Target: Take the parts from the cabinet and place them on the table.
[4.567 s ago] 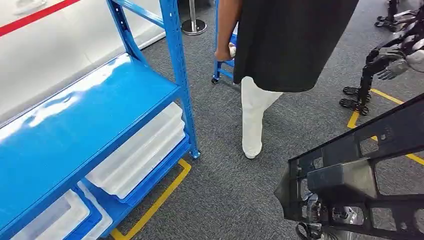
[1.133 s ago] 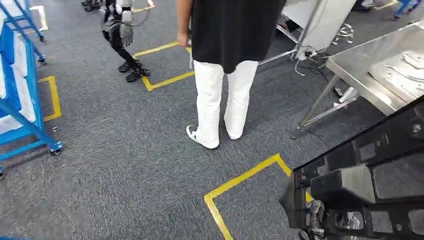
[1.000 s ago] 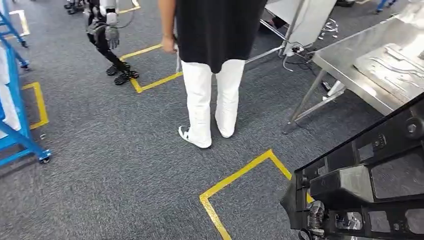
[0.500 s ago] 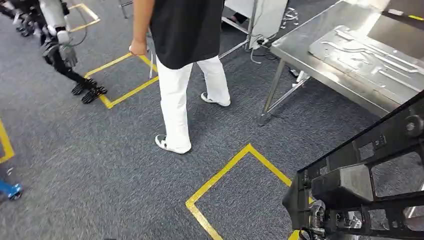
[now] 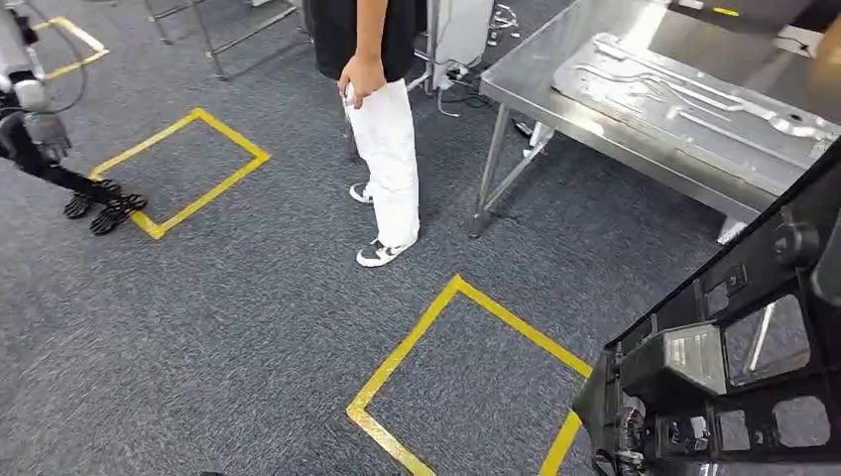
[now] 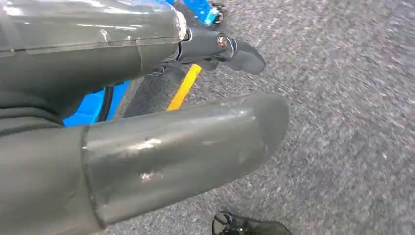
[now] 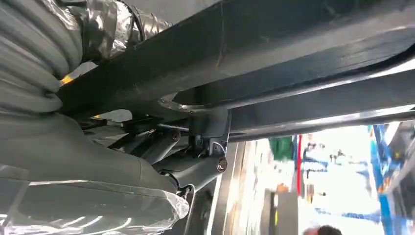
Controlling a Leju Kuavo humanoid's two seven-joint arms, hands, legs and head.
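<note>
A large black plastic frame part (image 5: 734, 347) fills the lower right of the head view, and my right hand (image 5: 623, 436) grips it at its lower left corner. The right wrist view shows the same black part (image 7: 274, 54) lying across my right hand (image 7: 73, 147), whose fingers are closed around it. The steel table (image 5: 536, 69) stands at the upper right with a flat metal panel (image 5: 684, 99) on it. My left hand (image 6: 147, 147) hangs over the grey carpet with thumb and fingers apart, holding nothing.
A person (image 5: 382, 139) in white trousers stands beside the table's near left leg. Another robot (image 5: 30, 119) stands at the far left. Yellow tape squares (image 5: 466, 357) mark the carpet between me and the table.
The whole view has swung away from the blue cabinet as I turned. The table has come into view and nearer, and the person walked toward it. My right hand still holds the black part.
</note>
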